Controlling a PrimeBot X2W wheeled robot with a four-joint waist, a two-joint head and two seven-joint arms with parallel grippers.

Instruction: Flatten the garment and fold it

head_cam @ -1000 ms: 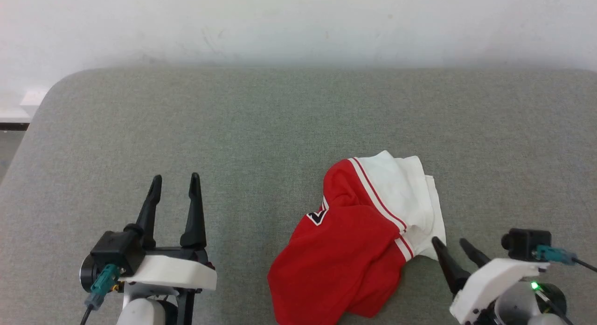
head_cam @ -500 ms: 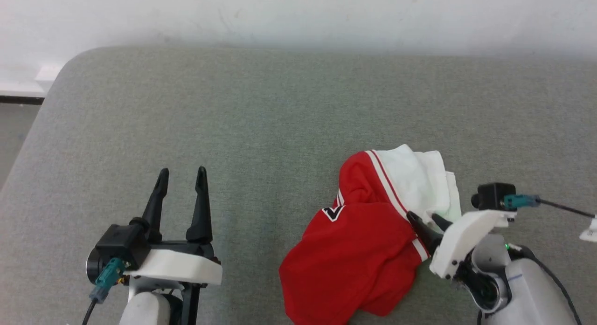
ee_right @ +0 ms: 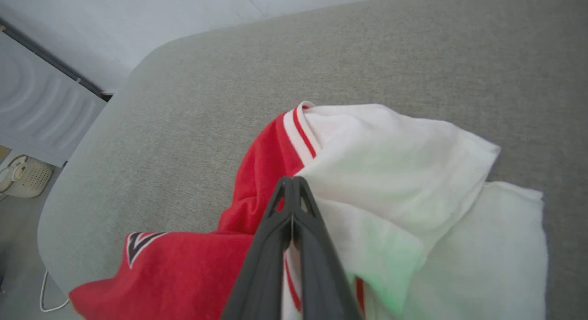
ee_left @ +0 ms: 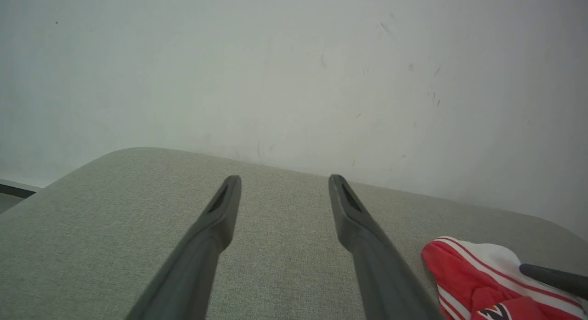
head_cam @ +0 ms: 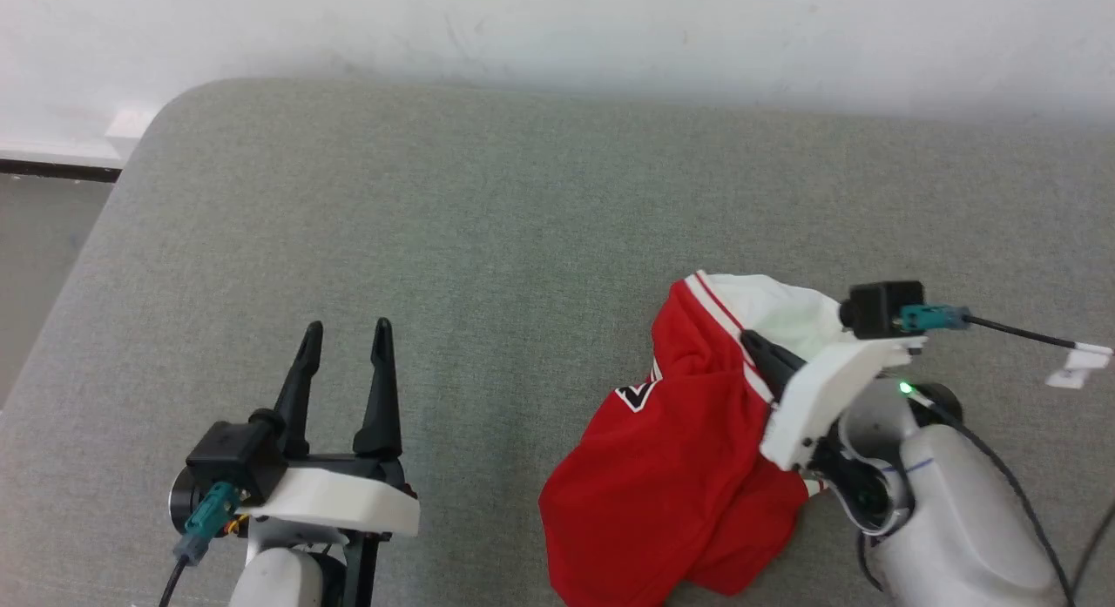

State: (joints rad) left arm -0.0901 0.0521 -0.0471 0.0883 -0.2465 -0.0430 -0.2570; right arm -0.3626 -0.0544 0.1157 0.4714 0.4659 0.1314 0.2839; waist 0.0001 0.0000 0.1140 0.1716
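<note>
- The garment (head_cam: 671, 468) sits bunched in a heap on the near right part of the grey padded surface (head_cam: 435, 224), red body toward the near edge and the white sleeve (head_cam: 780, 311) on the far side of the heap.
- Right gripper (head_cam: 747, 337) is down on that heap, and the right wrist view has its fingers pressed together with a pinch of cloth between them (ee_right: 291, 180).
- The grip is right where red meets white, just beside the red-white striped trim (ee_right: 301, 127), and folds of the white sleeve run out from the tips.
- A corner of the black, white-outlined print (head_cam: 636, 395) peeks out on the heap's left side, in a crease of the red.
- A green glow falls on the white cloth near the fingers, and a small green light (head_cam: 906, 387) shines on the right wrist.
- Left gripper (head_cam: 346, 326) is over the near left part of the surface, well apart from the garment, fingers spread with nothing between them.
- From the left wrist, those two fingers (ee_left: 229, 205) point across bare grey fabric toward the pale wall (ee_left: 294, 58) behind the surface's far edge.
- At that view's lower right, the garment's striped edge (ee_left: 459, 269) shows with a dark finger of the right gripper (ee_left: 551, 276) lying across it.
</note>
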